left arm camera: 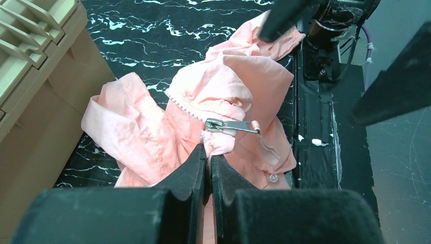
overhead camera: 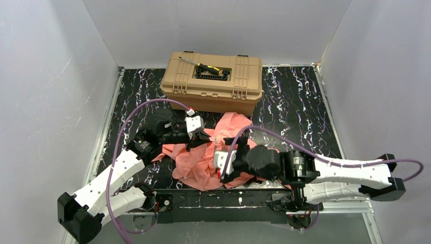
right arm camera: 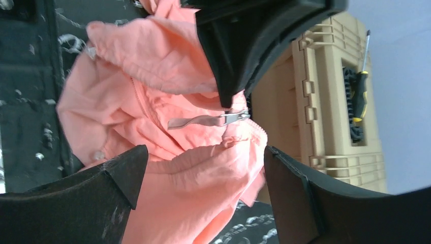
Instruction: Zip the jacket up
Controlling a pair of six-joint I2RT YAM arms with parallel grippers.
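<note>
The jacket [overhead camera: 195, 165] lies crumpled at the near middle of the table [overhead camera: 300, 101], between the two arms and just in front of the tan toolbox [overhead camera: 213, 81]. Its fabric looks thin, light and limp — it should bunch and slide rather than resist, so a pull on the zipper with nothing anchoring the cloth would probably drag the whole garment along. The jaws of the left arm [overhead camera: 122, 168] supply that anchor: they are pressed together on a fold of pink cloth right below the slider. The zipper teeth [left arm camera: 183, 107] curve away from there, so the cloth likely needs pulling straight. The metal slider [left arm camera: 218, 124] is small and stiff, and its flat pull tab [left arm camera: 244, 127] sticks out free — probably the best place to take hold. The jaws of the right arm [overhead camera: 345, 170] stand wide apart around that tab, gripping nothing.

White walls [overhead camera: 51, 76] close in the left, far and right sides. The black marbled table looks smooth and should give the cloth little grip. The toolbox fills the far middle, with a screwdriver [overhead camera: 211, 68] lying on its lid.
</note>
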